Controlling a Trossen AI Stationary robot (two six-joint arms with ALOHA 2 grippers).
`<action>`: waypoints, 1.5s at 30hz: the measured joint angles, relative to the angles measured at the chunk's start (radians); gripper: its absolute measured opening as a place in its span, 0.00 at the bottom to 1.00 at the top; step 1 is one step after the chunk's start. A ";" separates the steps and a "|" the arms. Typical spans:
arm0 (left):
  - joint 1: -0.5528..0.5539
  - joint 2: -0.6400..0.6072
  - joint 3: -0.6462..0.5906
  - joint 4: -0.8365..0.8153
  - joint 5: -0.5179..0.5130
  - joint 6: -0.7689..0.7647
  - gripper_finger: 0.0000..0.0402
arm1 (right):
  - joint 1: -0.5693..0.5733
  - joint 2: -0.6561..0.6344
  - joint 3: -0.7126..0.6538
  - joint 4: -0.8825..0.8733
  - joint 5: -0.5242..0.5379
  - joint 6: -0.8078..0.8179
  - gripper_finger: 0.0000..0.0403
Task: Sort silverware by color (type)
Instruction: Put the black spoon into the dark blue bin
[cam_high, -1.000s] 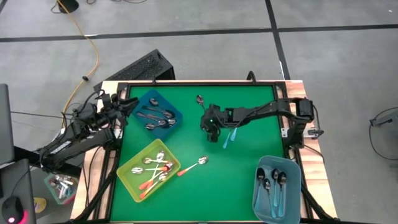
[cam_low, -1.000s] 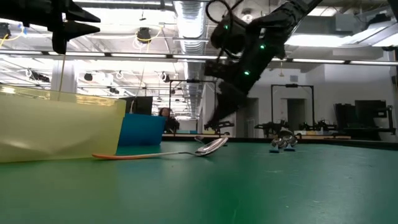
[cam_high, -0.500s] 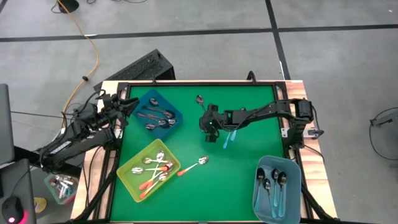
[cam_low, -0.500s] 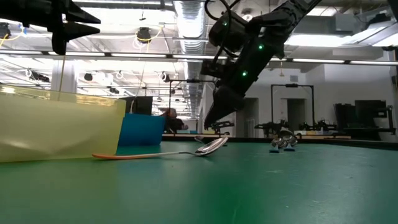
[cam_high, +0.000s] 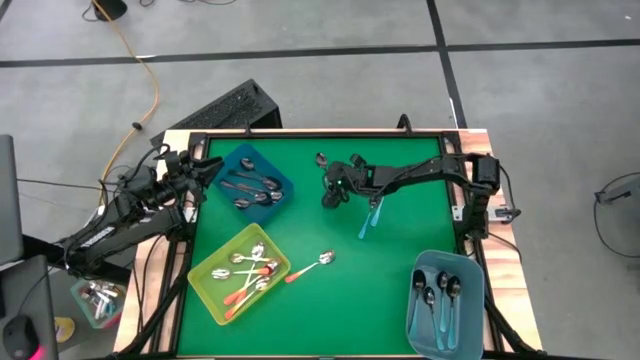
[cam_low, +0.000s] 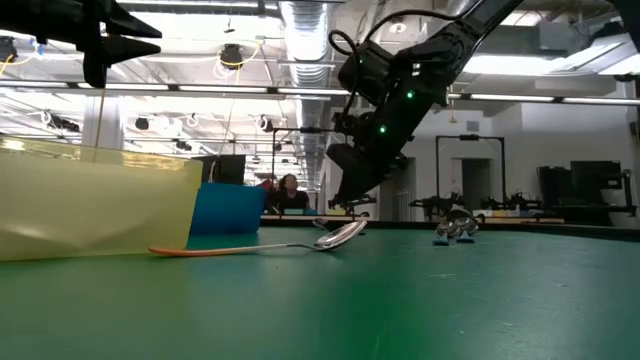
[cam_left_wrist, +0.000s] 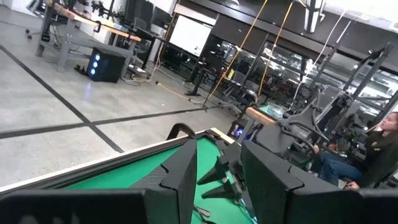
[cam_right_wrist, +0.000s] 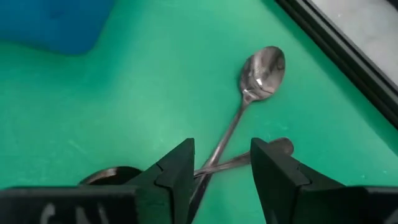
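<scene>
Two crossed grey spoons (cam_right_wrist: 249, 106) (flat) on green mat

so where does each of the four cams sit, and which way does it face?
High: overhead, straight down on green table, both arms in frame; right gripper by dark spoons.
Low: table height, level across to the room; right arm well beyond orange-handled spoon.
Left wrist: past its own fingers, over the table edge into the room.
Right wrist: down past its fingers onto two crossed dark spoons.
Shared: high and right wrist both show those spoons.
</scene>
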 joint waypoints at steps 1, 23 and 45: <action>0.000 0.000 0.000 0.000 0.000 0.000 0.27 | -0.006 0.000 0.000 0.000 -0.008 -0.001 0.41; 0.000 0.000 0.000 -0.001 0.000 -0.001 0.27 | 0.122 -0.001 0.000 -0.007 -0.206 -0.290 0.41; 0.000 0.000 0.000 -0.027 0.001 -0.009 0.27 | 0.151 0.139 0.003 0.033 0.014 -0.301 0.39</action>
